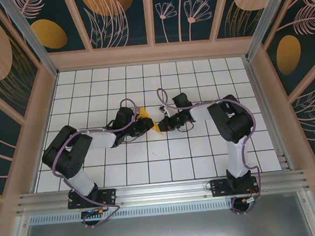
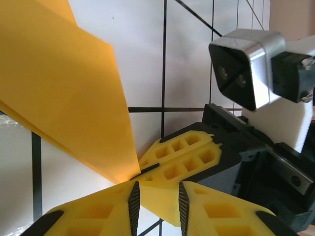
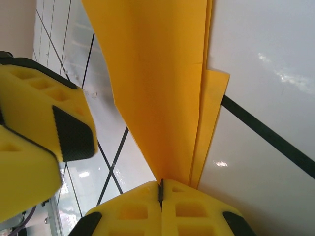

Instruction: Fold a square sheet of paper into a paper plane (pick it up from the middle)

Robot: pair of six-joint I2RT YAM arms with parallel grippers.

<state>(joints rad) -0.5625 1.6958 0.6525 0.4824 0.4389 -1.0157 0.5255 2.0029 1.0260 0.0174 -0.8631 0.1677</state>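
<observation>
Thin orange-yellow folded paper plane [image 3: 157, 98], light and floppy, is best held at its layered crease: right gripper [image 3: 161, 191] pinches there, left gripper [image 2: 156, 202] half spread beside

Left black jointed arm [image 1: 76, 150]: low, elbow folded back, forearm reaching in toward centre. Your yellow-fingered left gripper [image 2: 157, 199] has its jaws parted, black pads [image 2: 134, 206] facing each other across a gap. Right black jointed arm [image 1: 230, 121]: elbow raised, forearm turned inward, wrist pointing left. Your yellow-fingered right gripper [image 3: 161, 189] is pinched tight on folded orange-yellow paper [image 3: 157, 88], tips just beside the left's.
</observation>
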